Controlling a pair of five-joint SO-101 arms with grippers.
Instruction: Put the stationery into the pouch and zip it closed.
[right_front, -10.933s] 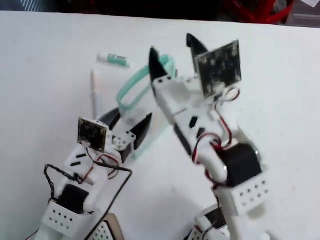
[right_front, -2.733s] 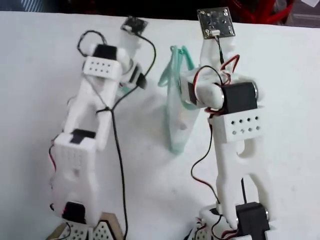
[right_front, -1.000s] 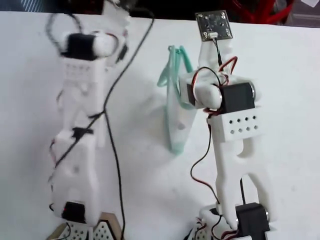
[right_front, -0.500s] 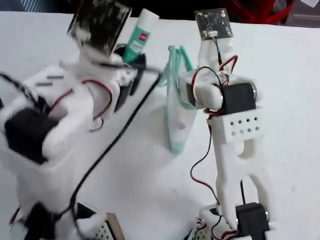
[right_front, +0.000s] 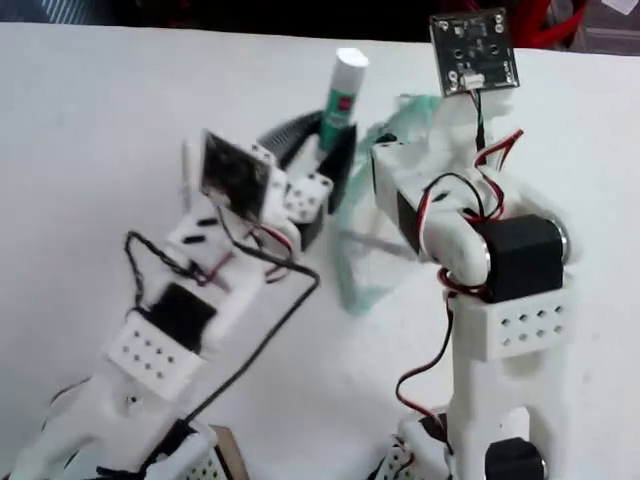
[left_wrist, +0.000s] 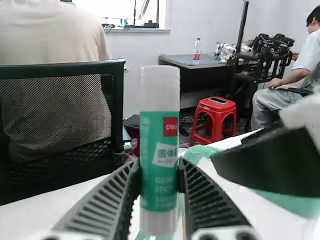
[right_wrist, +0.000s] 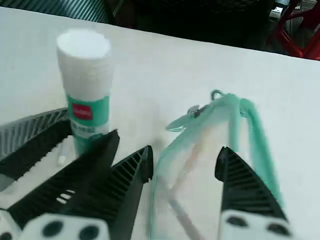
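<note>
Teal-labelled glue stick (left_wrist: 159, 145) stands upright, pinched by the left pincer (left_wrist: 159, 172) just beside the translucent green pouch (right_wrist: 200, 145); the right pincer (right_wrist: 184, 156) is spread at that pouch's mouth.

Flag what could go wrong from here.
1. The glue stick stands upright in the left claw, gripped low, so it could tilt or slip during the drop.
2. The pouch is soft and its opening looks narrow beside the right claw, so the glue stick may catch its edge instead of going in.
</note>
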